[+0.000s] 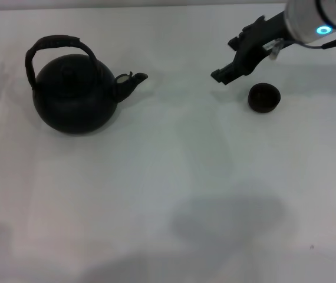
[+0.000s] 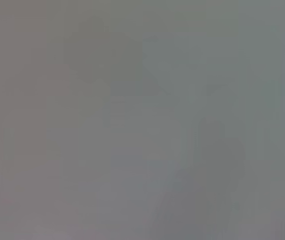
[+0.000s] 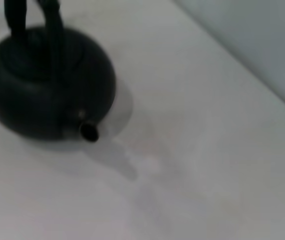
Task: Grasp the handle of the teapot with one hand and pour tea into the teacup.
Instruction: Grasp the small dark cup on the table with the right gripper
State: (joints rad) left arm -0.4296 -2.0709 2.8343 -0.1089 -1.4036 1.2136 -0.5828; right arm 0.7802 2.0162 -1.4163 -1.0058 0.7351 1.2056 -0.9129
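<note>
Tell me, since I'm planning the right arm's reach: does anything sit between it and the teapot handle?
Nothing visible does. Bare table lies between the right gripper and the teapot with its handle; the teacup sits off to the gripper's right.

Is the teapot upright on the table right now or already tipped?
Upright. The teapot sits flat on the table, handle arched above it, spout level; the right gripper is well away from it.

place: lab-like test bench | evidence: bare white table (image 1: 156,194), plain grey wall (image 3: 262,45)
</note>
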